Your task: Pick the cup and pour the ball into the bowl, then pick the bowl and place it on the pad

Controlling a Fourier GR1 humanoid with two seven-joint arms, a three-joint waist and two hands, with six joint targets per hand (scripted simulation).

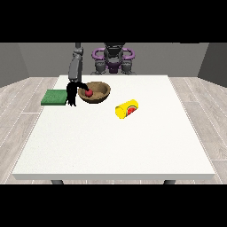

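Hand at view's left [72, 92] gripped near rim of bowl [99, 92], thumb inside. Ball [89, 93] lay in bowl beside thumb. Pad [54, 97] just outboard. Cup [126, 109] on side, on surface [115, 146] right of bowl.

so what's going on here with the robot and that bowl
The robot's hand at the view's left is down at the near-left rim of the brown bowl, which holds a red ball. The yellow cup lies on its side on the white table, so the pour looks done. The green pad sits just left of the hand, with nothing on it yet.
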